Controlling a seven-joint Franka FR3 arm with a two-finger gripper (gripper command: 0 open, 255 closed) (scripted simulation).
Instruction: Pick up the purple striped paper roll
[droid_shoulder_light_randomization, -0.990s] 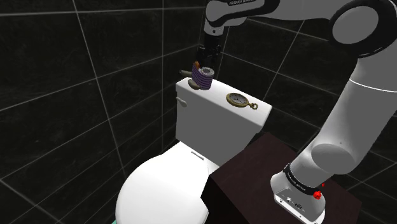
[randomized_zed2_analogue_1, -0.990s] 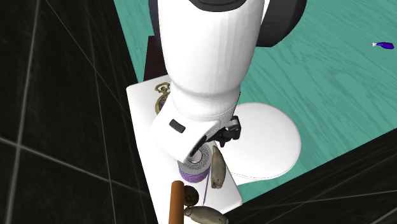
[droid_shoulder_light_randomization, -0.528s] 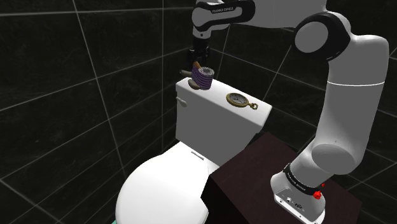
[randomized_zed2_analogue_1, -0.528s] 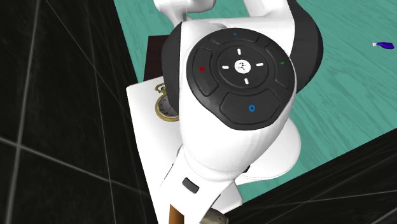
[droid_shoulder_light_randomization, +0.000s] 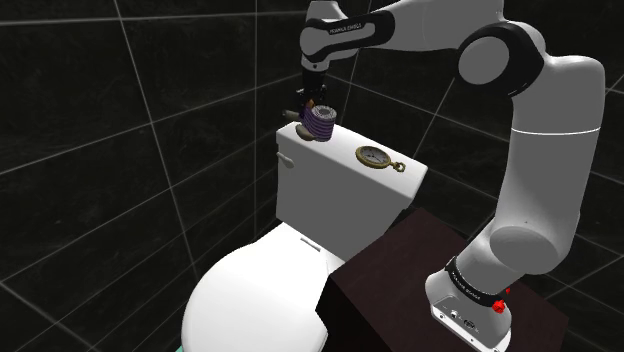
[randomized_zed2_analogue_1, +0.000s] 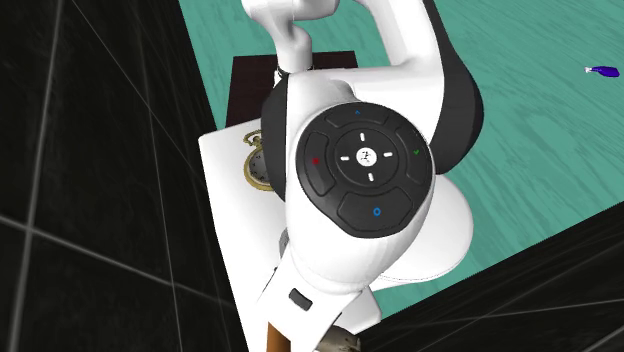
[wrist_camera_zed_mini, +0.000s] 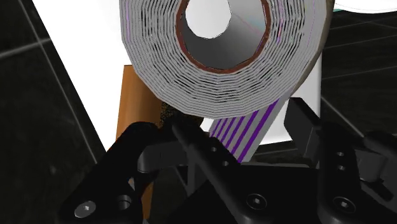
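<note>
Reach looks done, op: gripper (droid_shoulder_light_randomization: 319, 106) has fingers apart astride the purple-striped paper roll (wrist_camera_zed_mini: 219, 92), upright on the toilet tank lid (droid_shoulder_light_randomization: 342, 146), no clear squeeze, so you've yet to close & lift.

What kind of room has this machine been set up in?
Most likely a bathroom: a white toilet stands against dark tiled walls, and a purple striped paper roll sits on its tank.
</note>
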